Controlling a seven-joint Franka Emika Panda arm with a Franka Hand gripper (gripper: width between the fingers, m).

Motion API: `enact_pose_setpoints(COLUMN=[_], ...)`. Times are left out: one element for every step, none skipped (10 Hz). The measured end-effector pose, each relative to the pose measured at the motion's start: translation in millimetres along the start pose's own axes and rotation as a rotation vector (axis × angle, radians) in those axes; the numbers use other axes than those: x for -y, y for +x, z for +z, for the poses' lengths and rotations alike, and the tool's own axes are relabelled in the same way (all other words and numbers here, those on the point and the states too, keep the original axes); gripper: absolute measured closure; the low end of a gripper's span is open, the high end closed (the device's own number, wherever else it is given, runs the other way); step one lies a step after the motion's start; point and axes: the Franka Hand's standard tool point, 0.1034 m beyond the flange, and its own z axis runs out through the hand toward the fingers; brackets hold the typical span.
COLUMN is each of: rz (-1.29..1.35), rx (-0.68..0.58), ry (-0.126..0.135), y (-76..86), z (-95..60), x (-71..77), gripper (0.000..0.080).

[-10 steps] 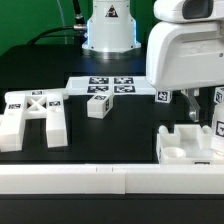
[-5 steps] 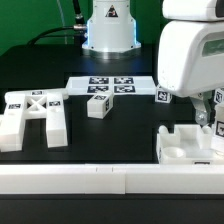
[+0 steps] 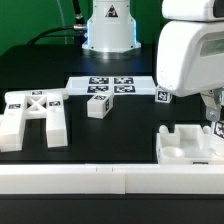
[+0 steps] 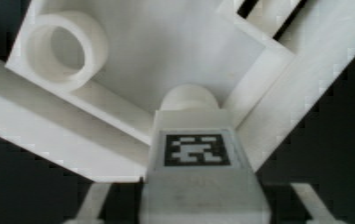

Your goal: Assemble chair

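At the right edge of the exterior view, the hand hangs below the robot's large white body. It reaches down to the seat block, which lies on the black bench in the lower right of that view. The wrist view shows the hand clenched on a tagged leg, which sits between the jaws. The seat block's round hole is near it. The X-braced frame lies at the exterior view's left, well apart. A small tagged block sits just beside the marker board, mid-frame. A low white rail runs along the bottom.
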Motion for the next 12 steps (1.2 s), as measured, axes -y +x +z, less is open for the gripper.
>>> enact_pose_setpoints(rz=[0.126,0.222,0.341,0.508,0.602,0.677,0.803,0.904,1.007,1.136,1.222,1.252], rx=[-0.001,-0.002,-0.004,-0.002,-0.003,-0.004,-0.003,-0.002,0.000,0.005,0.006,0.007], ry=[0.005,0.012,0.012,0.009,0.013,0.016,0.017,0.019,0.026,0.039,0.039,0.039], y=[-0.1,-0.1,0.5,0.5,0.2,0.2,0.2,0.2,0.3,0.3,0.6,0.6], z=[0.2,0.5,0.6,0.8,1.0,1.3,1.4,1.7,1.8,1.9,1.9,1.9], x=[0.5,0.7,2.2,2.7,2.6,2.6,3.0,3.4,3.8,3.7,4.2,4.3], gripper=[0.0511,0.0511,0.0511,0.0511,0.0511,0.0511,0.0510,0.0510,0.0509,0.0509,0.0509,0.0509])
